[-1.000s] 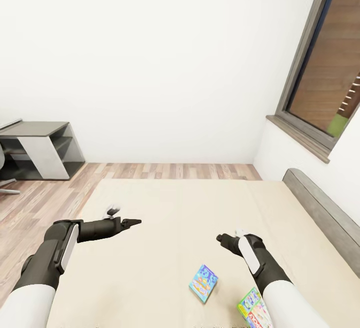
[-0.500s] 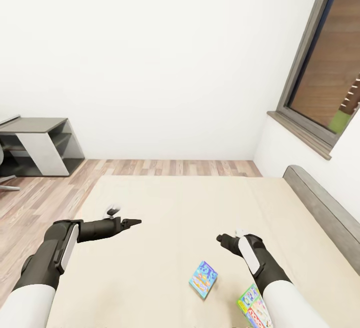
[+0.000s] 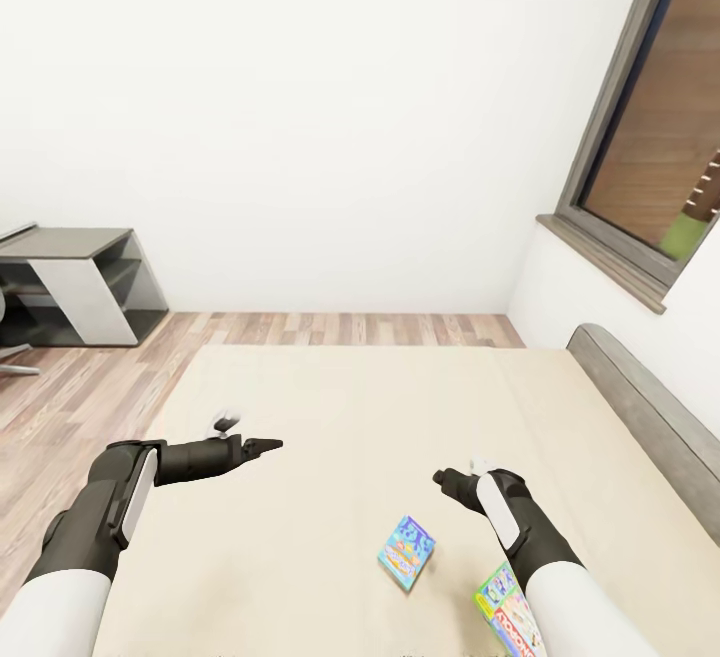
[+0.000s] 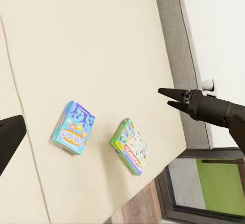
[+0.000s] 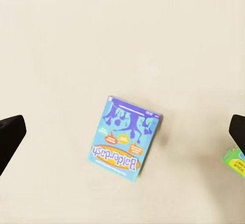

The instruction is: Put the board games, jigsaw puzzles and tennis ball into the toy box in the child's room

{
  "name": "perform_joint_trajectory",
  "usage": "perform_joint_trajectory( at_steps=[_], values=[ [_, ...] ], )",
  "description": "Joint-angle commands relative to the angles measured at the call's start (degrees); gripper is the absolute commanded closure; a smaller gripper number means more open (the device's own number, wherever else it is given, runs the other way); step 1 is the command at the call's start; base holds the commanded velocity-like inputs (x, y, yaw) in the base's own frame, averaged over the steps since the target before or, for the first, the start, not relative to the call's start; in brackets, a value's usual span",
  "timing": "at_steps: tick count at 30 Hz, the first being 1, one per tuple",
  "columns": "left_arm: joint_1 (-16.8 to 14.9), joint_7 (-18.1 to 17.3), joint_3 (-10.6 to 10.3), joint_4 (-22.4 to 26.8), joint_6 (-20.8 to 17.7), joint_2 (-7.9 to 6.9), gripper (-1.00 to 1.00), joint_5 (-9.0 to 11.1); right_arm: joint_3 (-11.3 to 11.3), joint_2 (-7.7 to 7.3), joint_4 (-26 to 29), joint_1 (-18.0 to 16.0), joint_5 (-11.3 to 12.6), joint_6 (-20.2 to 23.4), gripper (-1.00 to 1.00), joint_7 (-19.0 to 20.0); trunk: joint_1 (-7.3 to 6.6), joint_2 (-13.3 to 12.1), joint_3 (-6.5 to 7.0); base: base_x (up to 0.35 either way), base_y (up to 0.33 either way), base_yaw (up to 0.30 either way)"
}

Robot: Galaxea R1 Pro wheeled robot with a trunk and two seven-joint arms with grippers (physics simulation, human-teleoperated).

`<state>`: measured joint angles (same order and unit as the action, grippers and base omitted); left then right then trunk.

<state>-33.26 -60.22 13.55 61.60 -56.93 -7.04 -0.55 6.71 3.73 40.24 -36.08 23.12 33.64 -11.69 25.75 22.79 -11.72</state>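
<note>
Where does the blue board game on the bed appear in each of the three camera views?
Head view: blue board game low, right of centre, on the bed.
Left wrist view: lower left, beside the green-edged game.
Right wrist view: centre.
Shared landmark: the green-edged game next to it.

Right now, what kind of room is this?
Likely a bedroom: a wide beige bed with a grey headboard, a window in a white wall, wood-plank floor. Two board games lie on the bed.
</note>
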Motion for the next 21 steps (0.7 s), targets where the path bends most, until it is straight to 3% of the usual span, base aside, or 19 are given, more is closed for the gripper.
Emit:
perform_joint_trajectory(
  at_steps=[1,21],
  values=[
    [-0.05,-0.25,0.07,0.01,-0.47,0.01,-1.0,-0.06,0.15,0.05,0.1,-0.04,0.61,0.2,-1.0,-0.46,0.03,0.13,-0.21,0.0,0.0,0.0],
    [-0.05,-0.32,0.2,0.01,-0.43,-0.08,-1.0,-0.06,0.15,0.05,0.02,-0.04,0.61,0.2,-1.0,-0.48,0.03,0.13,-2.1,0.0,0.0,0.0]
  ],
)
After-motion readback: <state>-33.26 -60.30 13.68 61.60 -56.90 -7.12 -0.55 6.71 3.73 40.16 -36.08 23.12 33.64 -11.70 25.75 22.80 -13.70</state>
